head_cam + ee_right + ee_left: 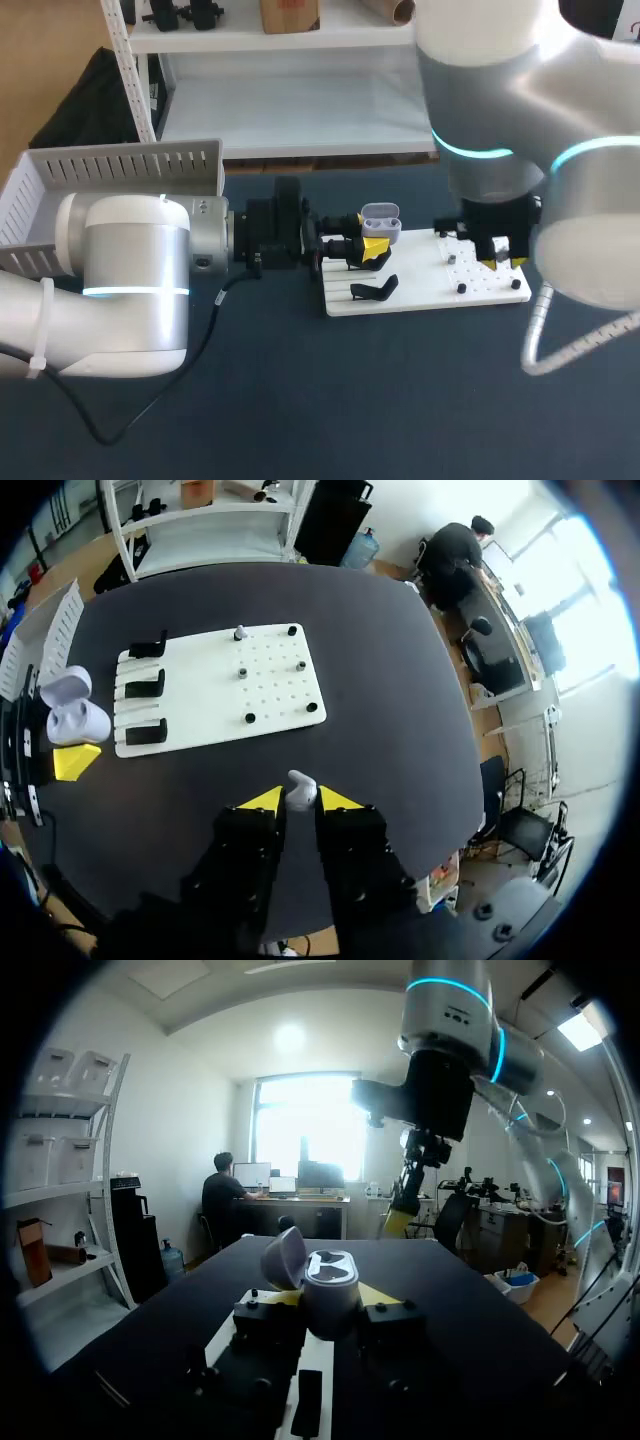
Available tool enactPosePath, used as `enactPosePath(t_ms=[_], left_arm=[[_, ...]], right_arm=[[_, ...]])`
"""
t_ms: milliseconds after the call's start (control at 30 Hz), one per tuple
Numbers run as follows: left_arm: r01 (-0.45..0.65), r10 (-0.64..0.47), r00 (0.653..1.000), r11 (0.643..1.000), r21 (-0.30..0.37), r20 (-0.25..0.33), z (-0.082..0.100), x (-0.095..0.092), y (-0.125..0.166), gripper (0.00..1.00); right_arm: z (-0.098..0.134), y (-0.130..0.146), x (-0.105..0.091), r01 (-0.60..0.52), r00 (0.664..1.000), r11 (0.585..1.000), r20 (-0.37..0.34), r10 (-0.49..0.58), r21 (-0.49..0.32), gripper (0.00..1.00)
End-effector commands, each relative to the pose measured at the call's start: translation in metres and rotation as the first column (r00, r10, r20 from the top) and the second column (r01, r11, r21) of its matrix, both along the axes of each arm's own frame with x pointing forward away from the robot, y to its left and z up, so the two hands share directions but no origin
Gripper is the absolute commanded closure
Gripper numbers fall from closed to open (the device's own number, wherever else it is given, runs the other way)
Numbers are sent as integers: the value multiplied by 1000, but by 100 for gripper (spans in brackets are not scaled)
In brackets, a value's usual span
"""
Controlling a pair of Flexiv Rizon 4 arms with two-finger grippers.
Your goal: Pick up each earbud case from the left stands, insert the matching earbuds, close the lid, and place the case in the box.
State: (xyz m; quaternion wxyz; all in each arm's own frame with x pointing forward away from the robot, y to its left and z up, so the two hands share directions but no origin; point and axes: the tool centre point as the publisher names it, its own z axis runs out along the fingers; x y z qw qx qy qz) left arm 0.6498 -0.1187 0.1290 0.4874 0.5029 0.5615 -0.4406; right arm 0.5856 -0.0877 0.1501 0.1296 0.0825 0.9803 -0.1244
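A pale grey earbud case (381,222) with its lid up sits between the yellow tips of my left gripper (371,249), above the left end of the white board (430,292). The left wrist view shows the case (330,1292) clamped from both sides by that gripper (335,1305), with empty earbud wells. My right gripper (298,800) is shut on a small white earbud (300,788) high above the table. In the head view the right gripper (503,262) hangs over the board's right part. Another small earbud (240,633) stands on the board (200,695).
Black stands (146,685) line the board's left side, one of them (372,290) free in front of the left gripper. Small black pegs (312,707) dot the board. A grey slotted box (110,175) stands at the table's back left.
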Motion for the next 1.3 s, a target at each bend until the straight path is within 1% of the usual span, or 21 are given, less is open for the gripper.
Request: enactPosePath(t_ms=[33,67,100,133,167,200,233,267,300,333,400,433,467,567,600,633,667,1033,1133,1167,1300], left_arm=[[-6,6,1000,1000,-4,3,-1,-1,0,100],[-6,6,1000,1000,-4,3,-1,-1,0,100],[-6,6,1000,1000,-4,3,-1,-1,0,100],[-6,6,1000,1000,-4,3,-1,-1,0,100],[-6,6,1000,1000,-4,3,-1,-1,0,100],[-6,6,1000,1000,-4,3,-1,-1,0,100],[-6,6,1000,1000,-4,3,-1,-1,0,100],[-6,6,1000,1000,-4,3,-1,-1,0,100],[-6,6,1000,1000,-4,3,-1,-1,0,100],[-6,6,1000,1000,-4,3,-1,-1,0,100],[-6,6,1000,1000,-4,3,-1,-1,0,100],[-6,6,1000,1000,-4,3,-1,-1,0,100],[-6,6,1000,1000,-4,3,-1,-1,0,100],[-6,6,1000,1000,-4,3,-1,-1,0,100],[-6,6,1000,1000,-4,3,-1,-1,0,100],[-6,6,1000,1000,-4,3,-1,-1,0,100],[-6,6,1000,1000,-4,3,-1,-1,0,100],[-6,6,1000,1000,-4,3,-1,-1,0,100],[-6,6,1000,1000,-4,3,-1,-1,0,100],[-6,6,1000,1000,-4,3,-1,-1,0,100],[-6,6,1000,1000,-4,3,-1,-1,0,100]], right_arm=[[26,26,2,216,976,976,6,-216,-9,100],[31,31,0,255,967,967,11,-255,-16,100],[34,35,0,264,965,965,13,-264,-7,100],[39,42,-1,289,957,957,9,-289,26,100],[42,46,-2,302,953,953,5,-302,21,100],[46,51,-2,302,953,953,14,-303,39,100],[48,54,-1,328,945,944,11,-328,27,100],[51,58,-1,324,946,945,10,-325,45,100],[53,60,-1,375,927,927,-1,-375,13,100],[56,62,0,373,928,927,-8,-373,36,100],[60,69,0,412,911,911,-13,-411,20,100],[62,72,1,404,915,914,-15,-404,42,100],[63,75,2,425,905,905,-23,-424,30,100],[68,84,4,446,895,895,-7,-446,15,100],[70,88,6,428,904,904,7,-428,14,100],[71,90,8,433,901,901,3,-433,14,100],[72,94,10,413,911,910,-8,-413,15,100],[71,119,27,377,926,926,4,-377,-12,100],[67,122,31,392,920,919,3,-392,-31,100],[66,123,31,412,911,911,-5,-412,-32,100],[62,125,31,437,899,899,-8,-437,-31,100]])
